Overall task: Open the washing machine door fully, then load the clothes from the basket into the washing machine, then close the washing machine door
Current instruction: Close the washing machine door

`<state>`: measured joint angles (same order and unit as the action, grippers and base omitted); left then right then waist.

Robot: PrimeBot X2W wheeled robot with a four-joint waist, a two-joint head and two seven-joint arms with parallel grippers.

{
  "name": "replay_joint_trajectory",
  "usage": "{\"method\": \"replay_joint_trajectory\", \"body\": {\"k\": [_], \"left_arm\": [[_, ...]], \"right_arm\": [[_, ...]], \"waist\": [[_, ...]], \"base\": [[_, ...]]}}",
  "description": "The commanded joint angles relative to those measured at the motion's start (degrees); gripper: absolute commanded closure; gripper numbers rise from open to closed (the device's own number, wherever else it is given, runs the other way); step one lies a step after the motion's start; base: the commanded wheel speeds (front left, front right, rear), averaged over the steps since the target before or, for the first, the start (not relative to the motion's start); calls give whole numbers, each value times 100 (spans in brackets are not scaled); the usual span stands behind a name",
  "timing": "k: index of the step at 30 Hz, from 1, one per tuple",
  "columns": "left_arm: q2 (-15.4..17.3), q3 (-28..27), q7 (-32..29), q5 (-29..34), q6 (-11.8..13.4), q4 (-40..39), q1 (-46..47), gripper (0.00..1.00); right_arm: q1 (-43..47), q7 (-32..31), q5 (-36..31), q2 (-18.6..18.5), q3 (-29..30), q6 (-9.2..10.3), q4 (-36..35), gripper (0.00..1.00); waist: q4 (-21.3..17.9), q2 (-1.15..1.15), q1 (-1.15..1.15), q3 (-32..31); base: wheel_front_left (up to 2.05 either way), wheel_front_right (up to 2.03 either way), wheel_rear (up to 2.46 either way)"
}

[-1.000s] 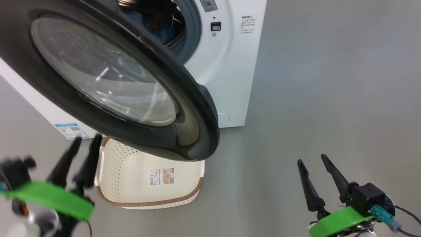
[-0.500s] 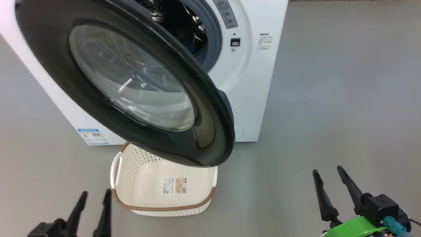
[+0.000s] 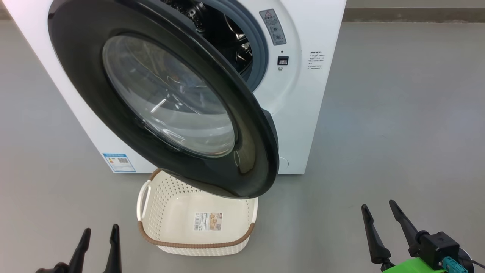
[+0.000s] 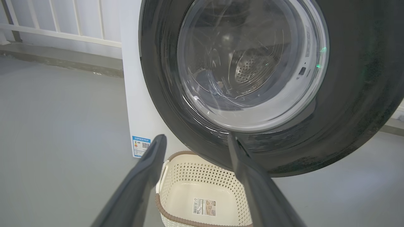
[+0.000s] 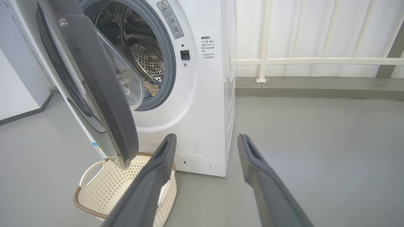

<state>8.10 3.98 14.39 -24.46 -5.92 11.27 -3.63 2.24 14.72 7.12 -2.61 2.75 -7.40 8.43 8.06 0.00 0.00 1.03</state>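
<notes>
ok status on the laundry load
Left fingers and right fingers open, empty. Basket empty; washing machine door stands open above it. Nothing blocking the door.

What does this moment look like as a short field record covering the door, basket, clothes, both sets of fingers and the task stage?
washing machine door: open, overhanging the basket
basket: on the floor, empty
clothes: some fabric visible inside the washing machine drum
left fingers: spread, holding nothing
right fingers: spread, holding nothing
stage: loading looks done; door not yet closed
</notes>
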Motion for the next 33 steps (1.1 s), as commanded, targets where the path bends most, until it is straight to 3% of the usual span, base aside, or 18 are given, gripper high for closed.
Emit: {"method": "replay_joint_trajectory", "body": {"k": [1, 2, 4, 16, 23, 29, 33], "left_arm": [[20, -249, 60, 64, -65, -92, 91, 0], [5, -265, 60, 82, -78, -81, 83, 0], [-21, -293, 60, 114, -100, -61, 66, 0], [-137, -329, 61, 195, -150, -23, 52, 0], [-179, -308, 61, 295, -155, -46, 37, 0], [-188, -256, 61, 323, -156, -90, 91, 0], [-201, -164, 61, 299, -156, -85, 197, 0]], "right_arm": [[-84, 28, 13, -27, -136, -9, -100, 0], [-79, 28, 21, -27, -144, -9, -84, 19], [-84, 28, 56, -27, -151, -9, -62, 100], [-181, 28, 313, -27, -126, -9, 12, 100], [-761, 28, 485, -27, -237, -9, -223, 100], [-1794, 28, 609, -27, -692, -9, -770, 100], [-2436, 28, 720, -27, -1318, -9, -1015, 100]], "waist": [[-17, 0, 0, 0], [-27, 0, 0, -3], [-53, 0, 0, -13], [-121, 0, 0, -13], [-109, 0, 0, 68], [-66, 0, 0, 194], [46, 0, 0, 283]], "base": [[0, 0, 0], [0, 0, 0], [0, 0, 0], [0, 0, 0], [0, 0, 0], [0, 0, 0], [0, 0, 0]]}}
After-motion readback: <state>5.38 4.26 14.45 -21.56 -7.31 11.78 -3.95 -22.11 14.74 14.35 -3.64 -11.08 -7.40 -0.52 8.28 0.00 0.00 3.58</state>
